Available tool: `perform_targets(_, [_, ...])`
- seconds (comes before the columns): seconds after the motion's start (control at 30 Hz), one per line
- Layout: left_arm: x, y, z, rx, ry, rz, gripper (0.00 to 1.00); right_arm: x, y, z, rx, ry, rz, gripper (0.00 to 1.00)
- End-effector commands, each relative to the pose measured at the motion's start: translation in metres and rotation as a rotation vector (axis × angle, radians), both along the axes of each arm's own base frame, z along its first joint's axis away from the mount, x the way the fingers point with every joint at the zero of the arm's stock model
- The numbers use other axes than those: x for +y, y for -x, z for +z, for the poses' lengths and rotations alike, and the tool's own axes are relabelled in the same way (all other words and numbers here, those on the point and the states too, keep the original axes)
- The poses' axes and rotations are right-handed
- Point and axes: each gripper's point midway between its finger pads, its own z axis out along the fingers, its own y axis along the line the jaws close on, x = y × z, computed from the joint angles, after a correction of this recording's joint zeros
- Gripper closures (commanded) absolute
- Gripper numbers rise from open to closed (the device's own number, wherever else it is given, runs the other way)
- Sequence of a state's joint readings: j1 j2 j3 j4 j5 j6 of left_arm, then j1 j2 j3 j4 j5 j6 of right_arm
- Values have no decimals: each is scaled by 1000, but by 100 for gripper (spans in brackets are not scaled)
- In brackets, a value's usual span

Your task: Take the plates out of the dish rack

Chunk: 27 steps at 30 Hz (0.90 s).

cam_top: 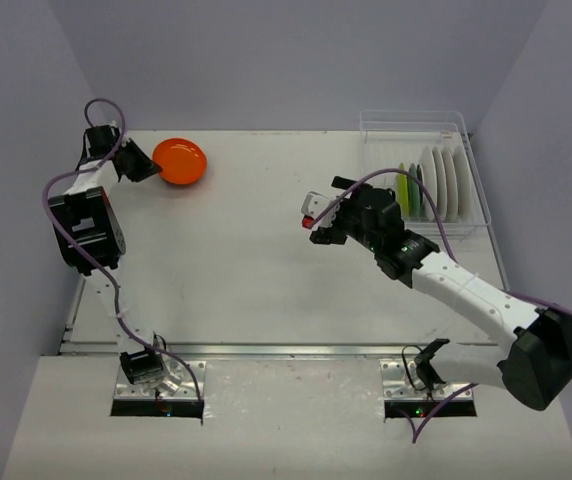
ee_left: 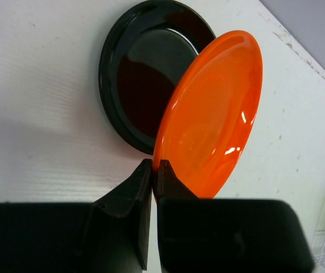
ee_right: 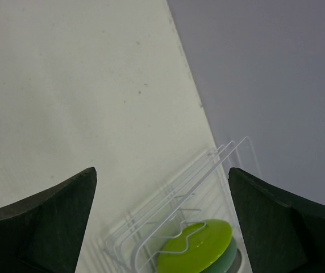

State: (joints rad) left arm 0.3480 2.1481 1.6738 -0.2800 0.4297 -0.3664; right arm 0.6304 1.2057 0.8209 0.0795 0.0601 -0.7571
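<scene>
White rectangular worktop [cam_top: 266, 260], matte, a few small specks. Clear plastic dish rack with thin upright tines [cam_top: 386, 150] sits on it at the far right corner. Glossy black round plate [ee_left: 134, 74] lies flat at the far left, well apart from the rack.

We find the table [cam_top: 236, 250] bare through its middle, a wide passage between both arms. Far right: dish rack [cam_top: 413, 122], upright plates [cam_top: 438, 183] packed close in its right part, the right gripper [ee_right: 162, 176] spread wide near them. Far left corner: orange plate [cam_top: 180, 160] tilted over black plate [ee_left: 134, 79], left gripper [ee_left: 154, 170] clamped on its rim. Walls [cam_top: 266, 60] hem three sides.
</scene>
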Motion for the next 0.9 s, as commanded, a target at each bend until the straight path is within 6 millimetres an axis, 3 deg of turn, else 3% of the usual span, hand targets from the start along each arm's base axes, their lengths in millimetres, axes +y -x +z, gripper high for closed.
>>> perform_targets(0.0, [18, -27, 17, -71, -18, 60, 100, -7, 0, -15, 162, -60, -90, 1])
perform_targets(0.3, [25, -41, -2, -63, -7, 93, 100, -12, -15, -5, 285, -166, -180, 1])
perform_targets(0.53, [25, -42, -11, -50, -7, 83, 85, -16, -20, -6, 355, -220, -239, 1])
perform_targets(0.73, [25, -43, 3, -69, -27, 69, 57, -31, -34, 0, 444, -319, -353, 1])
perform_targets(0.87, [20, -36, 11, -57, -97, 25, 41, -56, -49, 10, 478, -410, -460, 1])
